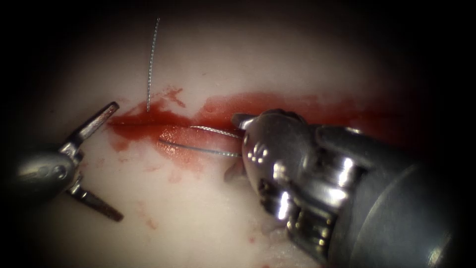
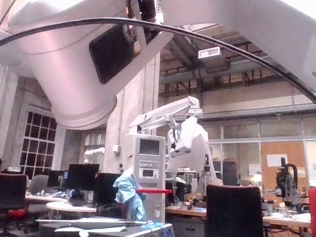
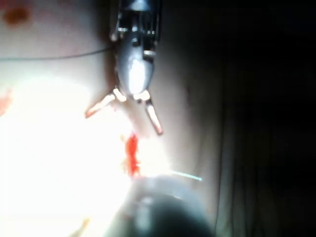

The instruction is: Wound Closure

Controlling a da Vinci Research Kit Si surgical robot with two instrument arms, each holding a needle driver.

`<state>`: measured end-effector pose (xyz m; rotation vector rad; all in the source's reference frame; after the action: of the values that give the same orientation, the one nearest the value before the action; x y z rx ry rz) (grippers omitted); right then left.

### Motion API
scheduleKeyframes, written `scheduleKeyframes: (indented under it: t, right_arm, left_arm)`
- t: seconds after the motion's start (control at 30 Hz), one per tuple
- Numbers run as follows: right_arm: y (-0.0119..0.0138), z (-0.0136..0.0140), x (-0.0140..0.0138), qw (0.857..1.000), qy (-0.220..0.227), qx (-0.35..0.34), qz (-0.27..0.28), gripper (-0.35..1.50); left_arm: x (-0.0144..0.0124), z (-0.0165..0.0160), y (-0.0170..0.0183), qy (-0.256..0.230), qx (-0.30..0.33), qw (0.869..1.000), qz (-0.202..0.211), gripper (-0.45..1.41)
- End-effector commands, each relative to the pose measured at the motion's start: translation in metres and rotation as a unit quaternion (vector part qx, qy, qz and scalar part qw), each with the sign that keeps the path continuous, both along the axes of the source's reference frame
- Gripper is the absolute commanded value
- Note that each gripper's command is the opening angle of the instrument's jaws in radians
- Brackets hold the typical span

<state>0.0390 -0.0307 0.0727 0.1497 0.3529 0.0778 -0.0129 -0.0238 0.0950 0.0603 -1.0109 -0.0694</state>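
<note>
Right gripper (image 1: pixel 241 121): nearest the camera, big and shiny. It comes in from 4 o'clock and its tip rests at the cut, just right of the middle.
Right gripper's hold: cannot tell. Two thin strands run in under its head.
Left gripper (image 1: pixel 116 162): comes in from 9 o'clock with its two fingers spread wide apart. It holds nothing. The upper finger (image 1: pixel 96 121) is near the left end of the cut. The lower finger points to 5 o'clock, over bare tissue. In the right wrist view the left gripper (image 3: pixel 124 123) is spread wide too.
Two thin strands (image 1: pixel 201 148): bent lines lying across the wet red middle, between the two grippers.
Needle: cannot tell it from the thread.
Cut (image 1: pixel 144 124): a dark line running from 9 o'clock to 3 o'clock.
Red fluid (image 1: pixel 233 101): pooled along the cut, with small spots below it.
Tissue (image 1: pixel 198 218): pale all round the cut.
Thread (image 1: pixel 151 64): one straight piece going up from the cut toward 12 o'clock, left of the middle.
</note>
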Motion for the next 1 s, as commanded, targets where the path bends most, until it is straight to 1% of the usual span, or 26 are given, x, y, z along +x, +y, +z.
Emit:
scheduleKeyframes:
  t: [0.03,0.1,0.13,0.17,0.27,0.33,0.43,0.57,0.63,0.7,0.73,0.77,1.0]
  right_arm:
    - [0.0007,0.0006,0.0009,1.000,0.000,-0.005,-0.001,0.51]
    - [0.0006,0.0011,0.0007,1.000,-0.002,-0.008,-0.003,0.34]
    - [0.0005,0.0013,0.0005,1.000,-0.001,-0.009,-0.004,-0.06]
    - [0.0004,0.0013,0.0002,1.000,0.000,-0.009,-0.006,-0.35]
    - [0.0003,0.0010,-0.0009,1.000,0.005,0.008,-0.004,-0.35]
    - [0.0002,0.0009,-0.0017,0.999,0.005,0.048,0.005,-0.35]
    - [-0.0001,0.0007,-0.0029,0.995,-0.010,0.100,0.021,-0.35]
    - [-0.0012,0.0001,-0.0055,0.986,-0.025,0.165,0.027,-0.35]
    - [-0.0021,-0.0004,-0.0074,0.979,-0.032,0.200,0.024,-0.35]
    - [-0.0028,-0.0006,-0.0090,0.975,-0.035,0.217,0.025,-0.35]
    - [-0.0032,-0.0007,-0.0100,0.973,-0.039,0.226,0.031,-0.35]
    - [-0.0037,-0.0008,-0.0116,0.970,-0.042,0.235,0.035,-0.35]
    - [-0.0067,-0.0011,-0.0184,0.961,-0.063,0.263,0.060,-0.35]
  left_arm:
    - [-0.0006,-0.0003,0.0011,-0.002,0.000,1.000,-0.001,1.13]
    - [-0.0006,-0.0003,0.0010,-0.003,0.000,1.000,0.000,1.13]
    - [-0.0006,-0.0004,0.0010,-0.003,0.002,1.000,-0.001,1.13]
    - [-0.0007,-0.0004,0.0009,-0.004,0.005,1.000,-0.003,1.11]
    - [-0.0008,-0.0003,0.0008,-0.001,0.010,1.000,-0.004,1.11]
    - [-0.0009,-0.0002,0.0007,0.002,0.013,1.000,-0.003,1.11]
    - [-0.0009,0.0000,0.0005,0.006,0.021,1.000,-0.005,1.09]
    - [-0.0010,0.0001,0.0004,0.008,0.028,1.000,-0.007,1.08]
    - [-0.0010,0.0001,0.0004,0.009,0.031,0.999,-0.007,1.08]
    - [-0.0010,0.0002,0.0003,0.009,0.033,0.999,-0.008,1.06]
    - [-0.0010,0.0002,0.0003,0.009,0.033,0.999,-0.008,1.06]
    - [-0.0010,0.0002,0.0003,0.010,0.038,0.999,-0.011,1.06]
    - [-0.0011,0.0003,0.0002,0.013,0.046,0.999,-0.012,1.04]
